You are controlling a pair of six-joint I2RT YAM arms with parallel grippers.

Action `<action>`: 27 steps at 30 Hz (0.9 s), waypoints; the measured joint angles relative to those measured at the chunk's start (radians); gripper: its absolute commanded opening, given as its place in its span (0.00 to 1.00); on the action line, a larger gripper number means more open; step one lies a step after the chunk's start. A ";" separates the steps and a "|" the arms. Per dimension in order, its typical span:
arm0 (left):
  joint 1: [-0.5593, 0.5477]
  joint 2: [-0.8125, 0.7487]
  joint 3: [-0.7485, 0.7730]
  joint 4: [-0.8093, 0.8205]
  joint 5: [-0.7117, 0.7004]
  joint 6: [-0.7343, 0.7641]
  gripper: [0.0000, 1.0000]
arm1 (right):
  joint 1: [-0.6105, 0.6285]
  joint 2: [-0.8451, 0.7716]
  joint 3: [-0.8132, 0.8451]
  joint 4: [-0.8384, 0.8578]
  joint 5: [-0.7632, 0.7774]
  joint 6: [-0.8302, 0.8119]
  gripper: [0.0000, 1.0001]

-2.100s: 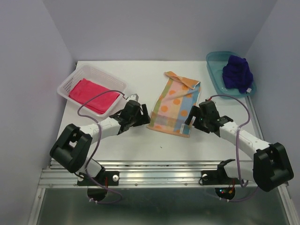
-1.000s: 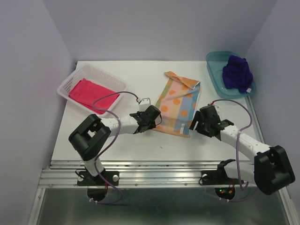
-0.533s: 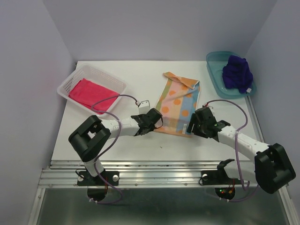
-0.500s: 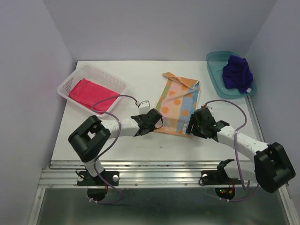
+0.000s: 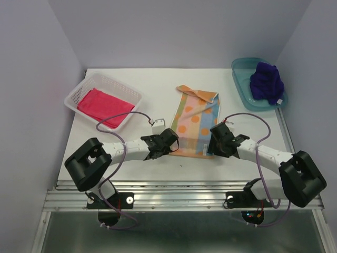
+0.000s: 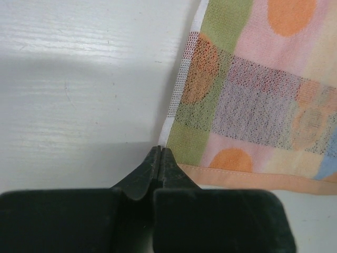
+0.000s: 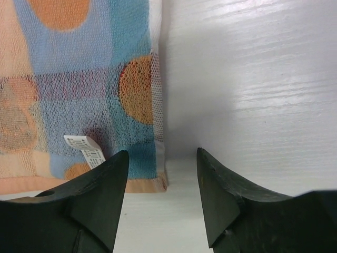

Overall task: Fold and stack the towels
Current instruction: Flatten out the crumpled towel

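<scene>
Three towels: orange polka-dot cloth towel (image 5: pixel 194 122), long axis 12–6 o'clock; pink-red cloth towel (image 5: pixel 104 103), 10 o'clock; purple-blue cloth towel (image 5: pixel 266 82), 2 o'clock. Left gripper (image 6: pixel 160 151) fingers together at orange towel's corner; right gripper (image 7: pixel 162 152) fingers apart.

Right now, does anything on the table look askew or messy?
Yes. The polka-dot towel lies slanted on the table, its far edge flopped over itself. The purple towel sits bunched up in the teal tray. The pink towel lies flat in the basket.
</scene>
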 measured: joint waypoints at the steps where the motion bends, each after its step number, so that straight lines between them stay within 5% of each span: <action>1: 0.000 -0.016 -0.010 0.005 0.009 0.003 0.00 | 0.008 0.005 0.005 -0.008 0.003 0.002 0.59; 8: -0.001 -0.088 -0.061 0.047 0.043 0.011 0.00 | 0.095 0.015 0.019 -0.072 0.034 0.040 0.53; 12: -0.004 -0.151 -0.130 0.092 0.069 0.018 0.00 | 0.145 0.015 0.019 -0.100 0.051 0.067 0.42; 21: -0.034 -0.215 -0.230 0.175 0.108 0.016 0.00 | 0.156 -0.001 0.019 -0.125 0.049 0.111 0.01; 27: -0.047 -0.373 -0.234 0.227 0.106 0.043 0.00 | 0.158 -0.154 0.036 -0.143 0.034 0.068 0.01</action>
